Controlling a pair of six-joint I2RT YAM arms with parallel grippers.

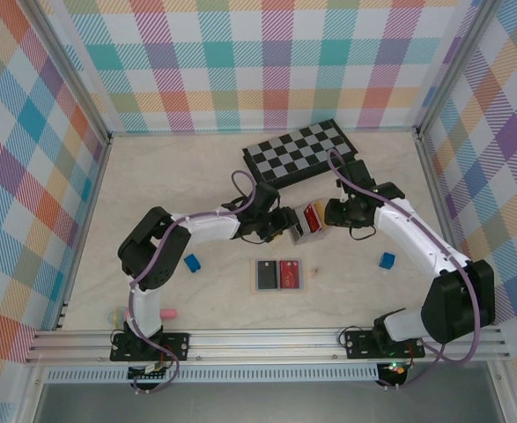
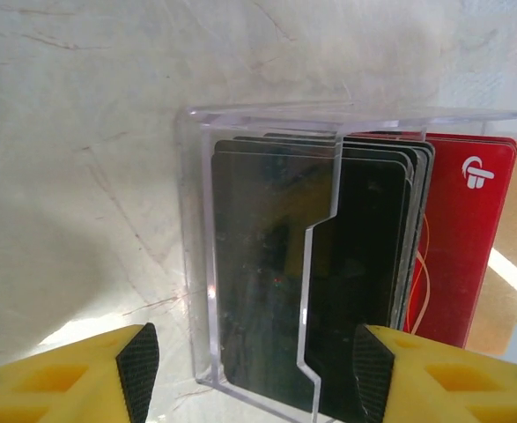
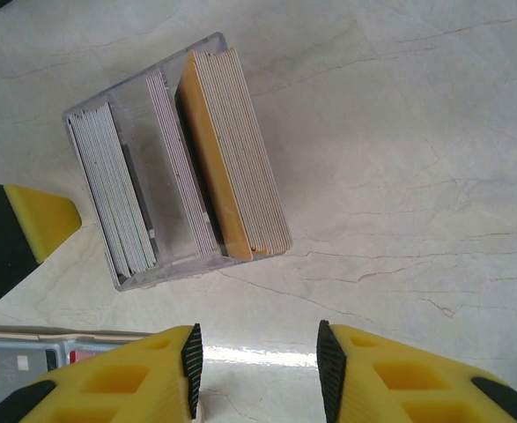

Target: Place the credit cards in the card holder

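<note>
Between the two grippers, mid-table, the credit cards (image 2: 469,247) stood on edge in a clear box (image 2: 196,264), probably so one could be pinched out. Nearer the bases lay the open card holder (image 1: 278,275). The left gripper (image 2: 256,374) was spread at the box; the right gripper (image 3: 258,366) was spread and empty. Most card faces were hidden.

The left arm (image 1: 207,227) and right arm (image 1: 408,231) look alike: white tubular links, chunky black joint housings, a lilac cable (image 1: 234,182) looping along each. The left gripper (image 2: 251,361) and right gripper (image 3: 258,366) carry bright yellow hollow-celled fingers (image 2: 55,381) faced with black cross-hatched pads (image 2: 140,370).
</note>
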